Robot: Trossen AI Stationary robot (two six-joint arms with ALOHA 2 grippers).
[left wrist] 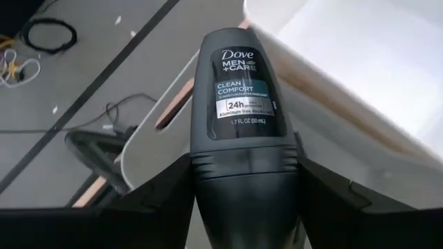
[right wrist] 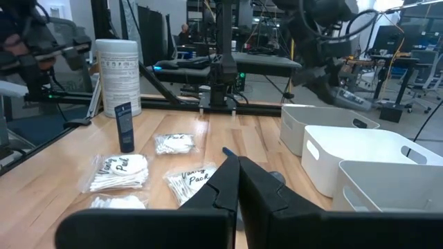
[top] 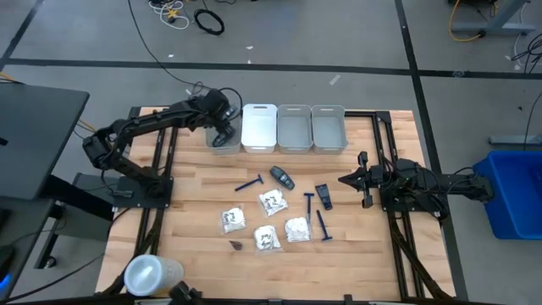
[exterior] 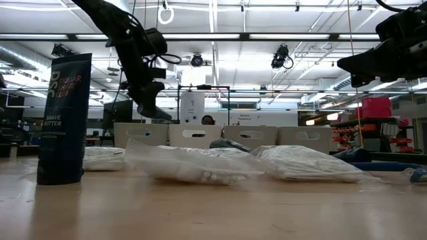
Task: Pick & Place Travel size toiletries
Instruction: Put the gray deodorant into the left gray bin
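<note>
My left gripper (top: 223, 134) hangs over the leftmost grey bin (top: 222, 146) at the table's far side, shut on a dark Dove roll-on bottle (left wrist: 242, 104). On the table's middle lie white crinkly packets (top: 271, 202) (top: 233, 219), blue razors (top: 248, 183) (top: 322, 224) and a dark oval case (top: 282, 176), each flat on the wood. A dark tube (exterior: 63, 120) stands upright on its end near the front. My right gripper (top: 345, 180) waits shut at the right, level above the table, touching nothing. My left gripper pinches the roll-on bottle's wide dark end (left wrist: 242, 190) between its two fingers (left wrist: 169, 190), one on each side. The fingers slant down toward the far edge and lie along the bottle, whose labelled end (left wrist: 242, 90) sticks out past them. The bottle is lifted clear above the bin.
Three more bins, one white (top: 259, 127) and two grey (top: 294, 127) (top: 329, 127), stand in a row at the far edge beside the leftmost one. A white cylindrical container (top: 152, 275) stands at the near left corner. Bare wood lies left of the packets.
</note>
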